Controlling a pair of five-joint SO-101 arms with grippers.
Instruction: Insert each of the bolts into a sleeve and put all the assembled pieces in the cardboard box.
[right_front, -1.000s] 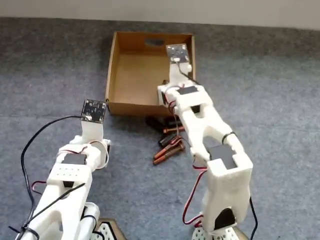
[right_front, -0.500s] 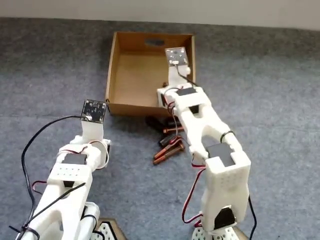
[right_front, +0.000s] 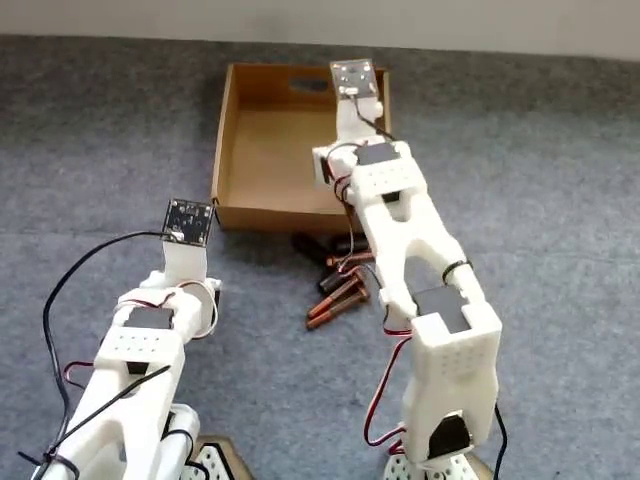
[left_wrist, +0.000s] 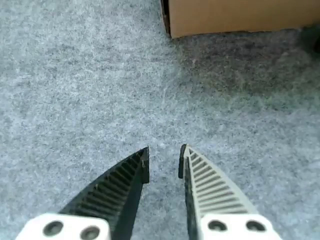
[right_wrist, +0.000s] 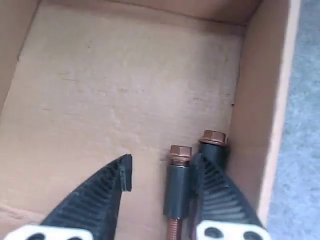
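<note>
My right gripper is open low inside the cardboard box, near one side wall. Two assembled pieces lie on the box floor there. One black sleeve with a copper bolt rests between the fingers, beside the right one. The second piece lies against the wall, partly hidden by that finger. My left gripper hovers over bare carpet with a narrow gap between its tips and holds nothing. The box corner lies a short way ahead of it. Loose copper bolts and black sleeves lie on the carpet in front of the box.
Grey carpet covers the whole work surface. The right arm stretches over the loose parts and the box's near wall. The left arm stands to the left of the pile, with open carpet around it.
The right arm has pushed farther into the box, toward its far wall. The left arm has not moved.
</note>
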